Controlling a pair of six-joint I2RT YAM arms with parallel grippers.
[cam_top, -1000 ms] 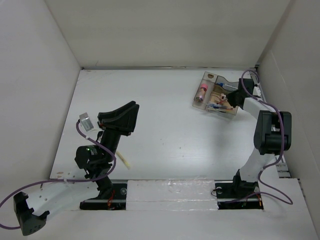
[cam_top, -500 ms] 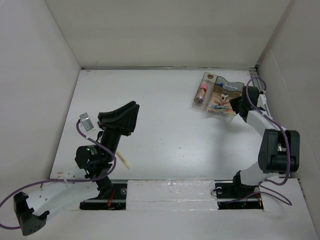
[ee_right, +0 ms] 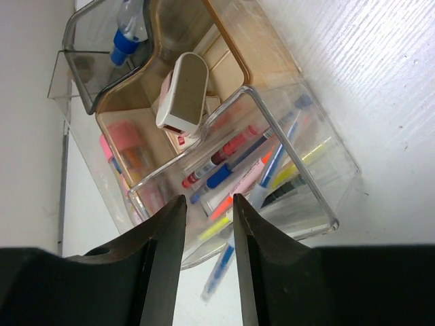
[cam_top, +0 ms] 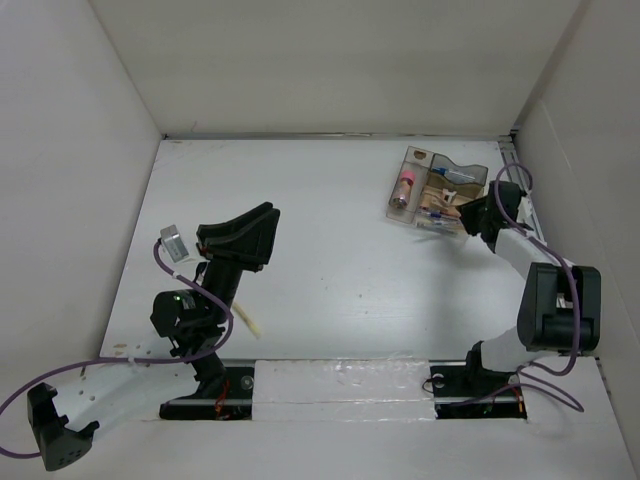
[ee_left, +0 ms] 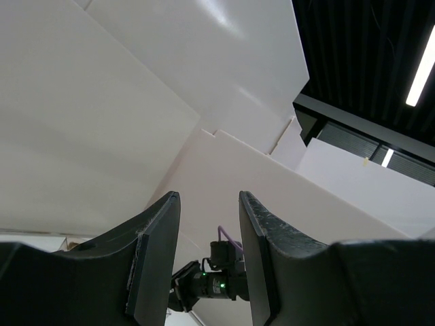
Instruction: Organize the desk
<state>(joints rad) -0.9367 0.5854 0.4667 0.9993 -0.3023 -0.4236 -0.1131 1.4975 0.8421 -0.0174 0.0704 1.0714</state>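
One clear tray (cam_top: 420, 157) by right gripper (ee_right: 207, 204)

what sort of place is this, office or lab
Probably a robot lab test cell, not an office: a white desk walled by panels, two robot arms bolted at its near edge, and a clear tray of pens.

Light is bright and even, shadows soft.
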